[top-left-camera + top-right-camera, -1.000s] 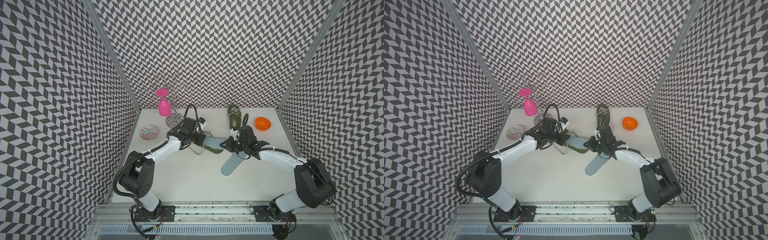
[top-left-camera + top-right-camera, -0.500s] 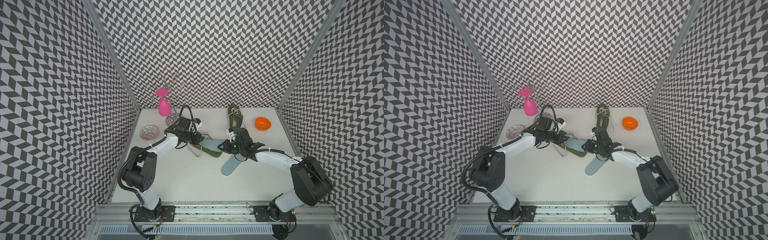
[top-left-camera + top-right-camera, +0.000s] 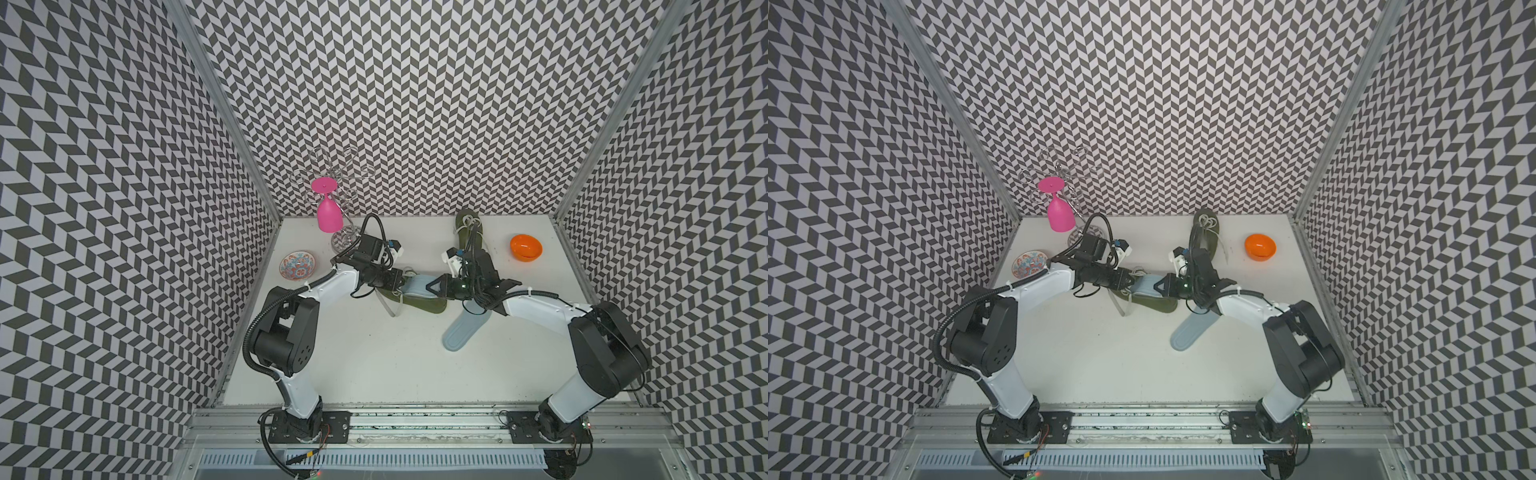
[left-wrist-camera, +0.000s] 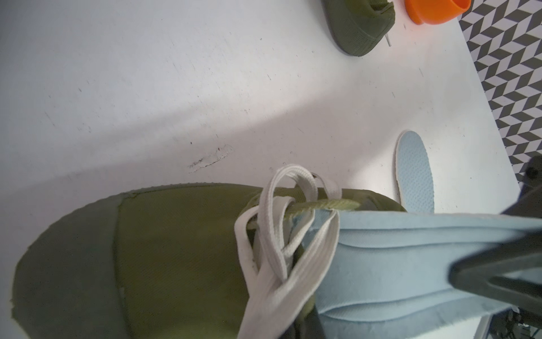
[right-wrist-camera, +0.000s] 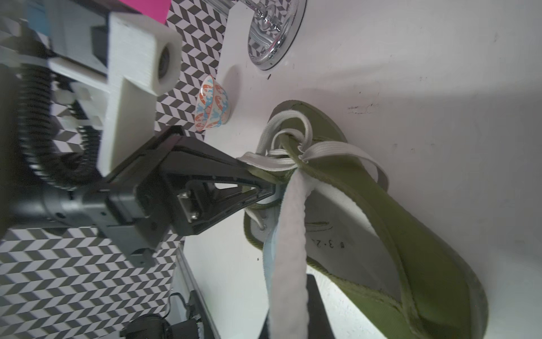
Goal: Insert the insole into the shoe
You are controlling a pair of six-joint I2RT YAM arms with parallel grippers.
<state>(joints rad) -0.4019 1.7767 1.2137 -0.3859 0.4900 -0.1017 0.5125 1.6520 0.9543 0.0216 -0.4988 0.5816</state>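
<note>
Two insoles, two shoes, two bowls, one glass, one rack. One insole [image 3: 417,286] is mid-table [image 3: 374,353], its front end tucked into the shoe [image 3: 428,307] and its back end sticking out, pinched in the clenched right gripper [image 3: 434,286]. The left gripper [image 3: 400,277] is clenched on the shoe's rim by the laces [image 4: 311,258], which loop across the insole's front. The other insole [image 3: 463,332] lies flat just beside. The other shoe [image 3: 464,239] sits at the back, near the orange bowl [image 3: 526,247]. The patterned bowl [image 3: 297,266] is near the rack [image 3: 344,241], where the pink glass [image 3: 328,214] hangs upside down
</note>
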